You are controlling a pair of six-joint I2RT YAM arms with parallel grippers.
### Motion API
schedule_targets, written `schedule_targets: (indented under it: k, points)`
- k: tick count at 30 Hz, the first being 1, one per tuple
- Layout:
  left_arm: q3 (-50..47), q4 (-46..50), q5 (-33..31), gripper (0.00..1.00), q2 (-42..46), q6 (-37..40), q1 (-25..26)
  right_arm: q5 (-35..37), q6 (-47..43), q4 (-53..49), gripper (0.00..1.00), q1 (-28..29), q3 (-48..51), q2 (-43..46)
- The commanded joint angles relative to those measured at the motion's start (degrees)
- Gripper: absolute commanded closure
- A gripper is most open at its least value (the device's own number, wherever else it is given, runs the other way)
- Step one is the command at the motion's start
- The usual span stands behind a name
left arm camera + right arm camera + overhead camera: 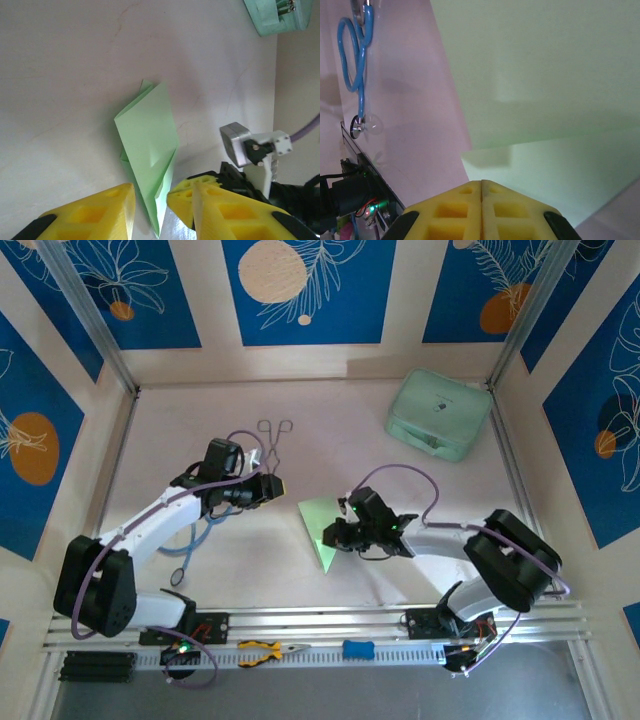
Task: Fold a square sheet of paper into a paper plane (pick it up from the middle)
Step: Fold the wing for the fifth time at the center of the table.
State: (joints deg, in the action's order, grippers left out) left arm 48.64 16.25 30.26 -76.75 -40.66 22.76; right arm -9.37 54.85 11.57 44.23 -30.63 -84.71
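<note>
The square sheet of paper (314, 514), light green and folded into a long pointed shape, lies flat mid-table. In the left wrist view the paper (147, 145) points toward the camera. My left gripper (277, 486) hovers just left of the paper; in its own view the left gripper (162, 184) is open, with the paper's tip showing in the gap. My right gripper (333, 533) rests on the paper's near right edge, its fingertips (182, 196) against it. In its own view the right gripper (481, 182) is shut, tips at the edge of the paper (545, 75). No layer shows between the pads.
A mint-green case (440, 415) stands at the back right, also seen as the case (275, 15). Metal tongs (275, 434) lie behind the left gripper. A blue stethoscope (190, 540) lies at the left, the same stethoscope (357, 55) in the right wrist view. Pliers (268, 651) sit on the front rail.
</note>
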Motion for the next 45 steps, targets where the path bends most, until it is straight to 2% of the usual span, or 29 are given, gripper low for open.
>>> schedule_targets:
  k: [1,8,13,18,24,33,39,45]
  points:
    - [-0.7,-1.1,2.3,0.65,-0.7,-0.7,-0.4,-2.9,1.4,1.3,0.91,0.4,-2.1,-3.4]
    - [-1.4,-2.6,3.4,0.67,-1.5,-1.4,-0.4,-0.4,7.7,3.3,0.91,2.6,-1.7,-10.3]
    - [-2.7,-5.5,5.6,0.72,-3.5,-3.1,-0.1,5.9,15.3,-0.9,0.91,6.1,-3.4,-12.9]
    - [-3.2,-7.7,5.8,0.77,-6.8,-4.6,1.7,10.0,25.9,3.3,0.92,8.0,-1.1,-13.6]
    - [-1.9,-10.9,5.2,0.84,-13.5,-6.7,5.3,14.6,31.8,5.8,0.92,10.1,1.3,-12.0]
    - [0.9,-13.6,5.1,0.87,-21.2,-7.2,9.1,15.5,33.4,8.9,0.92,11.0,2.8,-11.4]
    - [1.0,-11.9,3.3,0.90,-25.6,-6.0,9.4,16.1,32.3,8.9,0.92,11.6,2.6,-10.4]
    - [-1.0,-12.9,2.2,0.92,-28.4,-5.3,9.4,17.6,27.8,9.3,0.85,12.6,2.0,-6.8]
